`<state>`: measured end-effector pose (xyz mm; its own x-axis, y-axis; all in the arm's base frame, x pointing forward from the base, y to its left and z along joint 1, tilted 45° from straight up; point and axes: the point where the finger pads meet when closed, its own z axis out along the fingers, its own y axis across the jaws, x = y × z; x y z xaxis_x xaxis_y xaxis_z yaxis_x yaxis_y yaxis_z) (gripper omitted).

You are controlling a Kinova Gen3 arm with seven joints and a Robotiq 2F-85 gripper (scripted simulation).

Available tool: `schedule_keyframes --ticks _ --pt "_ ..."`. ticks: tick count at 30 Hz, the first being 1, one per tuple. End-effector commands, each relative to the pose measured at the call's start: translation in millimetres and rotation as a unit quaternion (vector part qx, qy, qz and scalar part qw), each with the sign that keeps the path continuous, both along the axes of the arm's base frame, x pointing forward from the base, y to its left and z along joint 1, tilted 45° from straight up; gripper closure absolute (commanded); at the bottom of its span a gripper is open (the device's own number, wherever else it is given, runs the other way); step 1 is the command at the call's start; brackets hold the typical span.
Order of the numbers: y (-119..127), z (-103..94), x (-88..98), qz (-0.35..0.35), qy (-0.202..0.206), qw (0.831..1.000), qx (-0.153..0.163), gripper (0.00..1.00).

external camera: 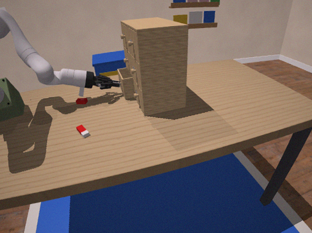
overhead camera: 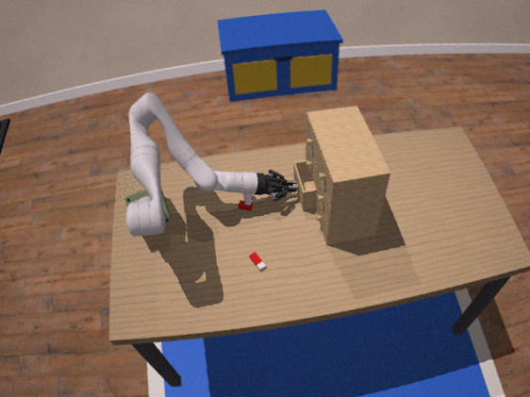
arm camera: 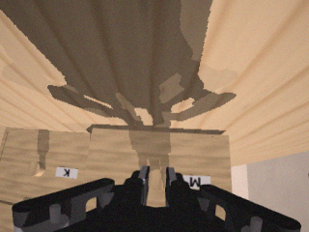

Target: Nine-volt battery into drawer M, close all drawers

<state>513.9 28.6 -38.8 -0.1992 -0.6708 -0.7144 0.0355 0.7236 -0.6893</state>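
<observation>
Mid-frame, our jaws grip the knob (arm camera: 156, 188) of drawer M (overhead camera: 305, 182), partly out of the chest (overhead camera: 351, 177); pulling much farther risks droop or dropout.

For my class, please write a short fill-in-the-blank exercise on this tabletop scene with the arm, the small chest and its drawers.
1. The claw is shut on the ____ of a drawer.
2. That drawer carries the letter ____.
3. The drawer stands partly ____ of the chest.
4. The red-and-white block lies on the ____, apart from the chest.

Missing words: knob; M; out; table
</observation>
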Motion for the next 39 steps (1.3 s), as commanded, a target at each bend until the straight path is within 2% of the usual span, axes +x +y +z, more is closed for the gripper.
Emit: schedule_keyframes --ticks 1,14,39 --pt "2 -0.3 -3.0 0.002 0.000 1.000 0.000 0.87" --pt "1 -2.0 -16.3 0.002 0.000 1.000 0.000 0.87" --pt "0 -2.9 -22.7 0.002 0.000 1.000 0.000 0.87"
